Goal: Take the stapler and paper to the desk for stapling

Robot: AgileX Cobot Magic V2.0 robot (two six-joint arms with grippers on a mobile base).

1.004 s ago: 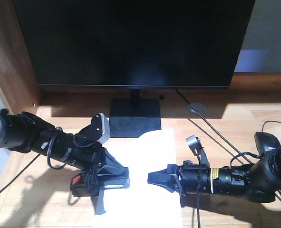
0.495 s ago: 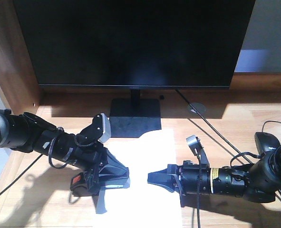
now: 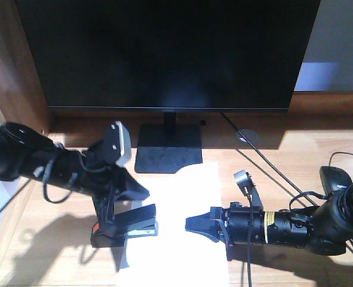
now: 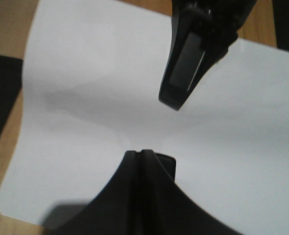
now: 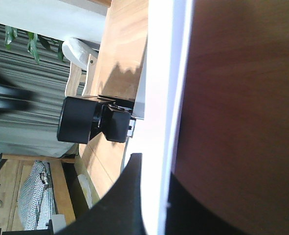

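Observation:
The black stapler (image 3: 131, 226), with an orange-red patch at its left end, sits on the left edge of the white paper (image 3: 194, 185) on the light-wood desk (image 3: 295, 155). My left gripper (image 3: 144, 192) hangs just above the stapler, shut and empty. In the left wrist view its tips (image 4: 141, 154) are pressed together over the paper (image 4: 85, 98). My right gripper (image 3: 189, 224) lies low at the paper's right side, shut on the sheet. The paper (image 5: 159, 73) runs between its jaws (image 5: 156, 164), and the stapler (image 5: 116, 125) shows beyond.
A large black monitor (image 3: 164, 54) on a square stand (image 3: 167, 152) fills the back. Cables (image 3: 266, 161) run across the right side near a black mouse (image 3: 337, 176). A brown wooden side panel (image 3: 9, 60) bounds the left.
My left gripper has lifted up off the stapler, which stays on the paper's edge. The right arm has not moved.

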